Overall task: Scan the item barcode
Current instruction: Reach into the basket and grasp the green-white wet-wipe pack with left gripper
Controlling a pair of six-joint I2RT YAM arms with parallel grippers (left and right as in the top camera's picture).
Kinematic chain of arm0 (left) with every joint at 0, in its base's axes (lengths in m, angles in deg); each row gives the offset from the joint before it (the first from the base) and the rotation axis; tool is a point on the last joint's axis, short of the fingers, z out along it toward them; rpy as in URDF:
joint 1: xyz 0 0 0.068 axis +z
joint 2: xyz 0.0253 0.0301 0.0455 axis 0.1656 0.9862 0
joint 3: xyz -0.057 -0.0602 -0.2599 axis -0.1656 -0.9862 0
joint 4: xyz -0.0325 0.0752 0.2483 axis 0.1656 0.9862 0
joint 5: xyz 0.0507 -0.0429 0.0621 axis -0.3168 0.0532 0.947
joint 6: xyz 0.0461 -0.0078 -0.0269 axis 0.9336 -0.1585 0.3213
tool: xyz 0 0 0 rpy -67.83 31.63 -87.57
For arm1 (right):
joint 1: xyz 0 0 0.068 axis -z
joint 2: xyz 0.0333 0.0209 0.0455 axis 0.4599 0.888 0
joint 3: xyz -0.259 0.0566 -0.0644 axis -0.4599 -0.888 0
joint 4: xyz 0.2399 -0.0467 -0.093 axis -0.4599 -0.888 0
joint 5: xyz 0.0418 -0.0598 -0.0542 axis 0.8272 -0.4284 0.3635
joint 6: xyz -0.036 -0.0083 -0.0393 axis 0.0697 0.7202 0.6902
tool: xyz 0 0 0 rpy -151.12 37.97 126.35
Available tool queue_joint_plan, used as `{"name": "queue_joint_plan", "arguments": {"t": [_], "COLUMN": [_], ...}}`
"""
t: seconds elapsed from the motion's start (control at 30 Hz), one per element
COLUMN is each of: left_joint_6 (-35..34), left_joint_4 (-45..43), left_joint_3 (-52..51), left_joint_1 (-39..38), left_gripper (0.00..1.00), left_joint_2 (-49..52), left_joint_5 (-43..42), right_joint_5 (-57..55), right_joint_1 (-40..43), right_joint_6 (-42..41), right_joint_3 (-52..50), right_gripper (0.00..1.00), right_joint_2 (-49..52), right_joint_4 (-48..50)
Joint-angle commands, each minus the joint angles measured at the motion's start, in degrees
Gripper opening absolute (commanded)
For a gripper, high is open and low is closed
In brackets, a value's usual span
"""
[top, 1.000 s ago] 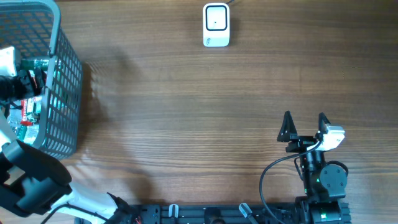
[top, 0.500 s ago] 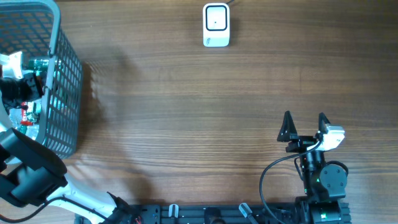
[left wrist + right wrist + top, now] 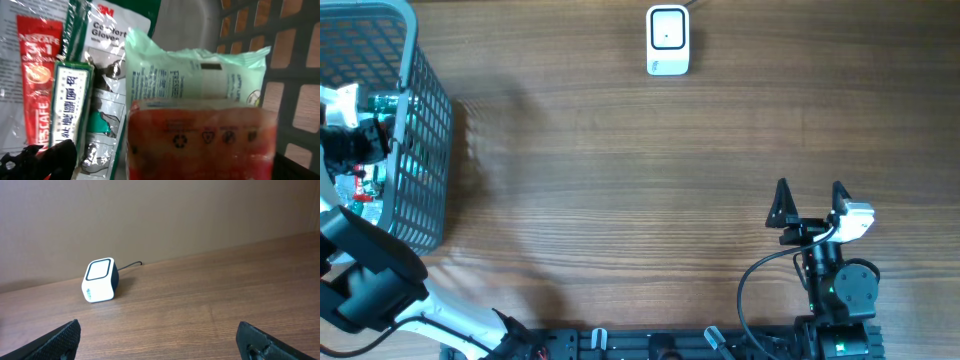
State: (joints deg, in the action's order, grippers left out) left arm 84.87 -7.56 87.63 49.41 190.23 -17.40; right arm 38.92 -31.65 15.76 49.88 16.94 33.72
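The white barcode scanner point(image 3: 667, 40) stands at the far middle of the table, also in the right wrist view point(image 3: 100, 280). The items lie in the grey basket point(image 3: 425, 120) at the left. My left gripper point(image 3: 165, 165) is down inside the basket, open, its dark fingertips point(image 3: 42, 160) at the frame's bottom corners. A red packet point(image 3: 200, 140) lies between them, close to the camera; I cannot tell whether they touch it. Behind it lies a mint-green packet point(image 3: 195, 75). My right gripper point(image 3: 810, 192) rests open and empty at the table's near right.
Also in the basket are a 3M gloves pack point(image 3: 107, 60), a red Nescafe sachet point(image 3: 37, 75) and a green-and-white box point(image 3: 70, 100). The basket's mesh wall point(image 3: 290, 65) rises on the right of the left wrist view. The scanner's cable point(image 3: 131, 266) runs back.
The left arm shifted slightly over the basket between the earliest frame and half a second ago, and is still moving. The right arm has not moved.
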Motion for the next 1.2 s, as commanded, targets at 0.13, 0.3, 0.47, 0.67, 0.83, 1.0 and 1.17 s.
{"name": "queue_joint_plan", "arguments": {"t": [0.13, 0.3, 0.47, 0.67, 0.83, 1.0, 1.17], "left_joint_6": [1.6, 1.5, 0.7, 0.6, -1.2, -2.4, -2.4], "left_joint_4": [-2.8, -4.0, -5.0, -5.1, -5.0, -5.1, -5.5], "left_joint_3": [-6.3, -6.5, -6.5, -6.5, -4.6, -2.0, 0.8], "left_joint_1": [0.1, 0.1, 0.1, 0.1, 0.1, 0.2, 0.2], "left_gripper": [0.96, 0.77, 0.65, 0.61, 0.58, 0.58, 0.58], "left_joint_2": [0.7, 0.6, 0.6, 0.6, -1.1, -5.0, -10.5], "left_joint_5": [-0.7, -0.7, -0.7, -0.7, -0.5, -0.4, -0.2], "right_joint_5": [-0.6, -0.6, -0.6, -0.6, -0.6, -0.6, -0.6], "right_joint_1": [0.2, 0.2, 0.2, 0.2, 0.2, 0.2, 0.2], "right_joint_6": [0.3, 0.3, 0.3, 0.3, 0.3, 0.3, 0.3], "right_joint_3": [0.0, 0.0, 0.0, 0.0, 0.0, -0.1, 0.0], "right_gripper": [1.00, 1.00, 1.00, 1.00, 1.00, 1.00, 1.00], "right_joint_2": [0.0, 0.0, 0.0, 0.0, 0.0, 0.0, 0.0], "right_joint_4": [0.3, 0.3, 0.3, 0.3, 0.3, 0.3, 0.3]}}
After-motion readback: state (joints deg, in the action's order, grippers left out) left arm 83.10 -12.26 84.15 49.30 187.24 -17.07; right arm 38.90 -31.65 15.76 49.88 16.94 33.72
